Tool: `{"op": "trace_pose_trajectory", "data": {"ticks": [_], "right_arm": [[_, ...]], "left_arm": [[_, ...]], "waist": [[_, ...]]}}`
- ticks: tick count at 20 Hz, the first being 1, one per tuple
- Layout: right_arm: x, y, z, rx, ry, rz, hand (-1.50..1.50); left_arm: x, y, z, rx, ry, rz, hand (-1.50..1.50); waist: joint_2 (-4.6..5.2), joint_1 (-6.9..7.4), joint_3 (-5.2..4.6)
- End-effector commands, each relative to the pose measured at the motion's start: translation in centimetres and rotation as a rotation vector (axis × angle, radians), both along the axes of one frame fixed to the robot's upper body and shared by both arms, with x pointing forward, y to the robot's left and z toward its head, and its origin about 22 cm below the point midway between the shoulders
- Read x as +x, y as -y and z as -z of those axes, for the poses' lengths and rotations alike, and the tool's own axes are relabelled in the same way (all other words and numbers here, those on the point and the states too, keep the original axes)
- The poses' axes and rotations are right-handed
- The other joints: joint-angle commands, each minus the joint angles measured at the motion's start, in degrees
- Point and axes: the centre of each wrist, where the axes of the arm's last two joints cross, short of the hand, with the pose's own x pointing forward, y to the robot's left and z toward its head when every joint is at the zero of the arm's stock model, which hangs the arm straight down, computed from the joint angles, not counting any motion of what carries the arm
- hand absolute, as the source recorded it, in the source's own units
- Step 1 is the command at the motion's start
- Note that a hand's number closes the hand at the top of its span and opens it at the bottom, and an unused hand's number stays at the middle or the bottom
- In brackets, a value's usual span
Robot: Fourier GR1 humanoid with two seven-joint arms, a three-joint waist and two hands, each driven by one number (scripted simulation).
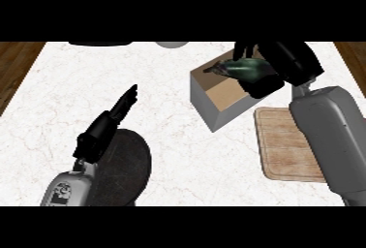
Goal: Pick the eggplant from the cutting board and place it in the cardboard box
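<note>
A dark green eggplant (241,69) hangs over the open cardboard box (214,99), held in my right hand (275,65), whose fingers curl round it and hide its far end. The box stands on the white marble counter, just left of the wooden cutting board (280,145), which has nothing on its visible part. My right forearm crosses the board's right side. At the lower left my left hand (107,127) rests open, fingers straight and pointing up toward the counter's middle, apart from both box and board.
A dark round plate (129,167) lies under my left forearm at the lower left. A black object (100,43) and a pale round one (172,44) sit at the counter's far edge. Wooden floor shows past the counter's left and right edges.
</note>
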Motion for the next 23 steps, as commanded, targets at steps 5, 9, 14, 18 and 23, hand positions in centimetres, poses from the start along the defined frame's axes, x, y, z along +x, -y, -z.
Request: {"op": "trace_pose_trajectory", "data": {"ticks": [5, 9, 14, 18, 23], "right_arm": [[3.7, 0.3, 4.8, 0.094, -0.28, 0.078, -1.5], [4.9, -0.2, 7.8, 0.092, -0.317, 0.037, -1.5], [5.2, 1.6, 8.3, 0.345, -0.324, -0.04, -1.5], [5.9, 1.7, 6.7, 0.658, -0.274, -0.014, -1.5], [6.8, 7.1, 5.2, 0.858, -0.329, -0.013, -1.5]], "left_arm": [[-0.2, 0.5, -0.6, -0.013, 0.003, 0.004, 0.0], [0.2, -0.6, -1.1, -0.012, 0.008, 0.008, 0.0], [1.1, -0.5, 0.2, -0.007, -0.007, -0.003, 0.0], [0.6, -0.8, -0.6, 0.003, 0.024, -0.009, 0.0], [0.4, 0.2, 0.9, -0.016, -0.004, 0.013, 0.0]], "waist": [[0.19, 0.66, 0.03], [0.24, 0.65, 0.04], [0.3, -0.02, 0.04], [0.29, 0.41, 0.08], [0.41, 0.2, 0.05]]}}
